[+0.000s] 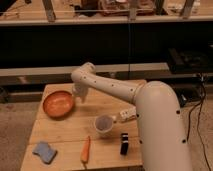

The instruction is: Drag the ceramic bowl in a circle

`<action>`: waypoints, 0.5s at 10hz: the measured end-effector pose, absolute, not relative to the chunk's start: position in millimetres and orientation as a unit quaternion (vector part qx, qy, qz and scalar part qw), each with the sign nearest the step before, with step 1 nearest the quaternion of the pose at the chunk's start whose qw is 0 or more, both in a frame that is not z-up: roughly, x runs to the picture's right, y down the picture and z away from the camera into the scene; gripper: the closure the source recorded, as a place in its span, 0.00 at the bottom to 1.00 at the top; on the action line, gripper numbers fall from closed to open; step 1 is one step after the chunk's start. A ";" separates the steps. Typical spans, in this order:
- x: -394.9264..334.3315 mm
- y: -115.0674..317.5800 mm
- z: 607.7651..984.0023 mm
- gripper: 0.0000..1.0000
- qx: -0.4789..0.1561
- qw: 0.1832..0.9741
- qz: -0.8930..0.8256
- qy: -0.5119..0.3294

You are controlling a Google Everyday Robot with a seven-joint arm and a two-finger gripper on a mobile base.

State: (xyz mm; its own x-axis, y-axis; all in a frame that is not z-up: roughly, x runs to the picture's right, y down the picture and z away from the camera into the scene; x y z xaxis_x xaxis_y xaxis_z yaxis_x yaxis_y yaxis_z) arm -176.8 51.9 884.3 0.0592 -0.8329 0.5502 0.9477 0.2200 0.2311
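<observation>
— Where visible on the wooden table (pixel 62 132), locate the ceramic bowl (pixel 58 103).
— Lies at far left of view, right rim just beside the gripper (pixel 78 95); touching or apart, cannot tell.
— State the gripper's hold.
— Open; cannot tell whether holding anything. Note also pale cup (pixel 104 125) mid-table, carrot (pixel 86 149) and blue sponge (pixel 45 151) along near edge.

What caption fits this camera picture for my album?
A robot's gripper hangs at the edge of the orange bowl on a wooden table, near a cup, carrot and sponge.
</observation>
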 end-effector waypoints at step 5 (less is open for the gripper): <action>-198.0 59.3 894.1 0.20 -0.105 0.707 -0.625 -0.313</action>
